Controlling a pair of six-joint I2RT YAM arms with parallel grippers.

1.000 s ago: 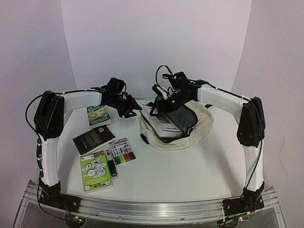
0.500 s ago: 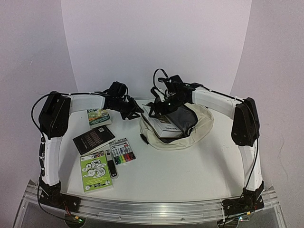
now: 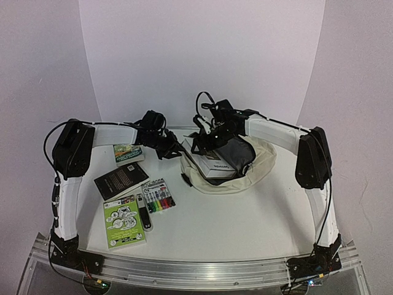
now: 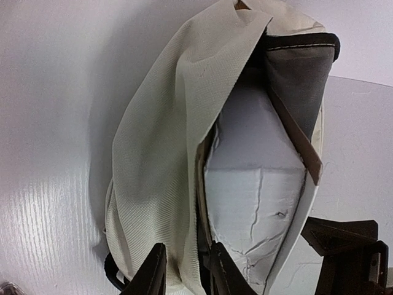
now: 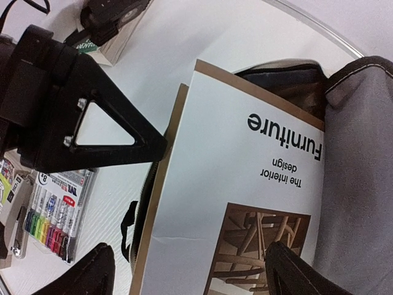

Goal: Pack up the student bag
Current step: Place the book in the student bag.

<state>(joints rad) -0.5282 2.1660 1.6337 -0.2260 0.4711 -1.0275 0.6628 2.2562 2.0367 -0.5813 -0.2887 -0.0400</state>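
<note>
Your left claw [image 4: 186, 261] is closing around a fold of cream cloth at the open rim of the student bag [image 4: 153, 160]. Ahead of that claw the bag lies slumped on the white table [image 3: 233, 221]. Its mouth gapes and the dark grey lining shows. A white book [image 5: 245, 166] titled "Furniture" sits partly inside.

Your right claw [image 5: 187, 267] hangs just above that book with its fingers spread wide. One finger is out past the book's brown edge and the other is over the cover picture.

Back behind your left claw, well apart from the bag, lie a green-covered book [image 3: 128, 151], a black book [image 3: 120, 178], a marker pack [image 3: 158, 196] and a green booklet [image 3: 124, 222].
</note>
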